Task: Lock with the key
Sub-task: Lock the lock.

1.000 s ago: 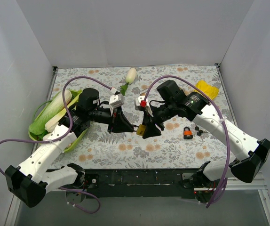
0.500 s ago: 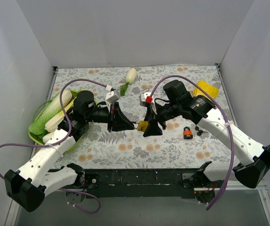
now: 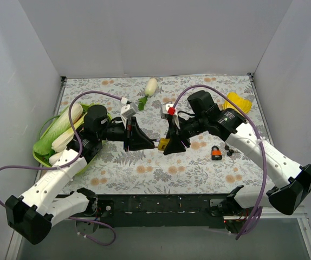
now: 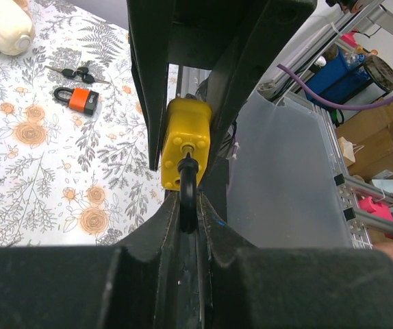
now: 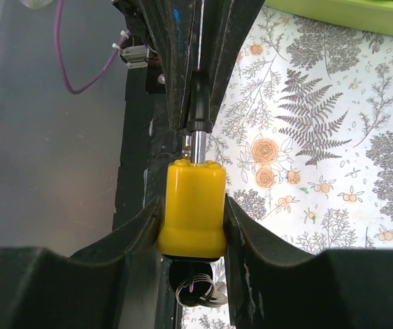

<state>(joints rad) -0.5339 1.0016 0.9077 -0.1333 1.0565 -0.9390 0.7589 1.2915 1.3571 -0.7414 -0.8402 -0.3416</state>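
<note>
A yellow padlock (image 3: 164, 144) hangs in the air above the middle of the table, between both grippers. My left gripper (image 4: 188, 212) is shut on its black-sleeved shackle (image 4: 187, 195). My right gripper (image 5: 192, 219) is shut on the yellow body (image 5: 192, 209), one finger on each side. A short bare metal stretch of shackle (image 5: 198, 147) shows between the body and the black sleeve. The key (image 5: 195, 281), with its ring, sticks out of the body's underside, close to my right gripper's palm. In the top view the two grippers meet tip to tip.
An orange padlock (image 3: 216, 153) and a small bunch of keys (image 3: 229, 151) lie on the floral cloth to the right. A green basket (image 3: 41, 154) with cabbage stands at the left. At the back lie a white radish (image 3: 150, 86) and a yellow object (image 3: 238, 102).
Both grippers and the yellow padlock have shifted slightly up and away from the near edge. The left arm's elbow has hardly moved. The left grip looks the same; the right one has closed further.
</note>
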